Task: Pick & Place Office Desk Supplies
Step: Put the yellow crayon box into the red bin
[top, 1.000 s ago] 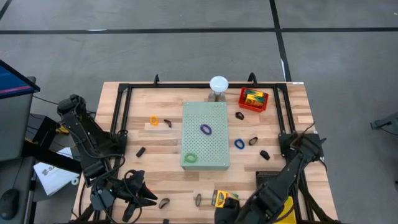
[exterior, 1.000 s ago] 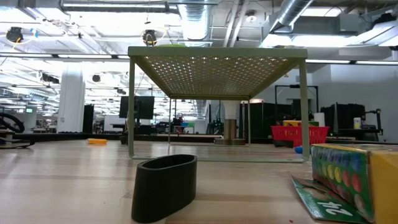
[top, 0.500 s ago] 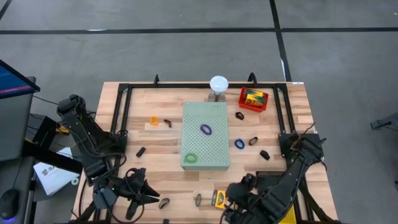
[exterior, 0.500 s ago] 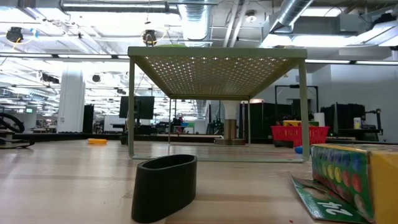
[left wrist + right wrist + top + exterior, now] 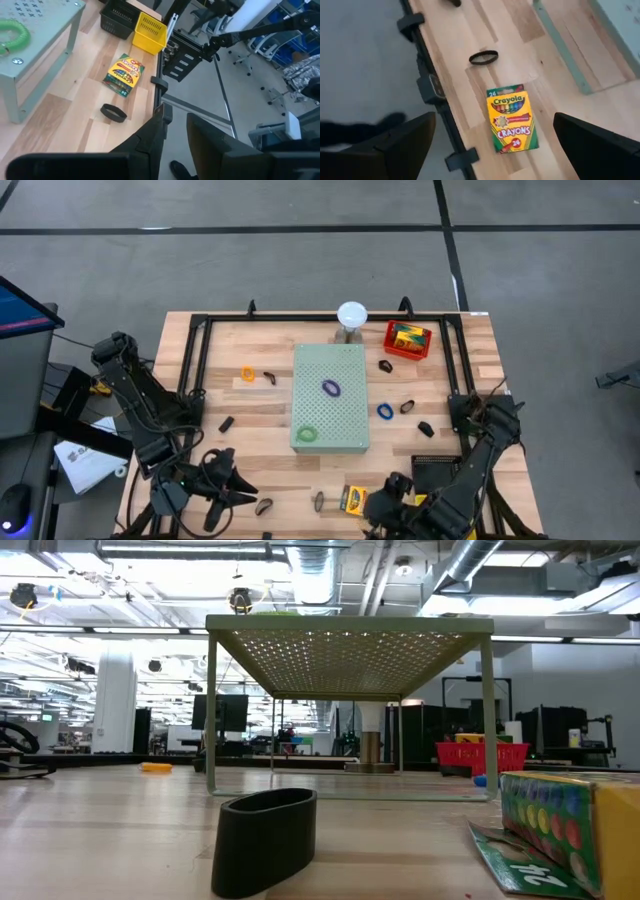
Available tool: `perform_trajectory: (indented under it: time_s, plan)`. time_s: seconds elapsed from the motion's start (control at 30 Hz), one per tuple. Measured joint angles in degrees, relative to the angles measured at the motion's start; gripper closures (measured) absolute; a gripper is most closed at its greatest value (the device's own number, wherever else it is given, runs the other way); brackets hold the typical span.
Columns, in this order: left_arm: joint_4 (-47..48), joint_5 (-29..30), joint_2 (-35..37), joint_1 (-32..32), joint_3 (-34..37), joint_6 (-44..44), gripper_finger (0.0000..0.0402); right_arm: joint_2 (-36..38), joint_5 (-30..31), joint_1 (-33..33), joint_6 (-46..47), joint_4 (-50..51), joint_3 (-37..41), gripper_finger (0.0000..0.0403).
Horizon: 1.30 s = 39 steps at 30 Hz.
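Observation:
A yellow-green Crayola crayon box (image 5: 512,117) lies flat near the table's near edge (image 5: 352,500), with a black band loop (image 5: 483,57) beside it on its left. My right gripper (image 5: 500,150) hovers above the box, tipped downward, its fingers wide open and nothing between them (image 5: 385,498). My left gripper (image 5: 238,492) waits over the near left corner, fingers a little apart and empty (image 5: 175,135). A green loop (image 5: 307,434) and a purple loop (image 5: 331,388) lie on the pale-green perforated board (image 5: 345,415). Blue (image 5: 385,411) and orange (image 5: 248,374) loops lie on the wood.
Small black loops and clips (image 5: 426,429) are scattered over the table. A red bin (image 5: 408,340) with a box and a white dome (image 5: 351,315) stand at the far side. A yellow bin (image 5: 150,32) and a black bin (image 5: 119,17) sit at the near right.
My right gripper has turned at the wrist and tipped more steeply downward above the crayon box, sinking a little; its fingers have stayed wide open. The box and the loops have not moved.

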<state>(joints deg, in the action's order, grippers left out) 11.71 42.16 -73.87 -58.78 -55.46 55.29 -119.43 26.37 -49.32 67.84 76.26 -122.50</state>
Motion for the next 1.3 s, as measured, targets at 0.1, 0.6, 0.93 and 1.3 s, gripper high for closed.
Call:
perform_trajectory:
  time_s: [0.1,0.6,0.93,1.3]
  plan:
    - [0.48,0.96,0.00,0.00,0.00,0.00,0.0317,-1.58,-3.71,-0.25,-3.28,1.21,0.00,0.0003]
    - [0.72,1.48,0.00,0.00,0.00,0.70,0.0317,-13.24,-14.42,1.27,-15.72,-0.97,0.71,0.0003]
    - [0.72,1.57,0.00,0.34,0.00,2.07,0.0320,-12.43,-13.27,3.87,-12.75,-4.09,5.82,0.0003]
    - [0.69,1.04,0.00,0.37,0.00,2.43,0.0325,-10.38,-13.00,4.46,-14.27,-6.35,9.87,0.0003]
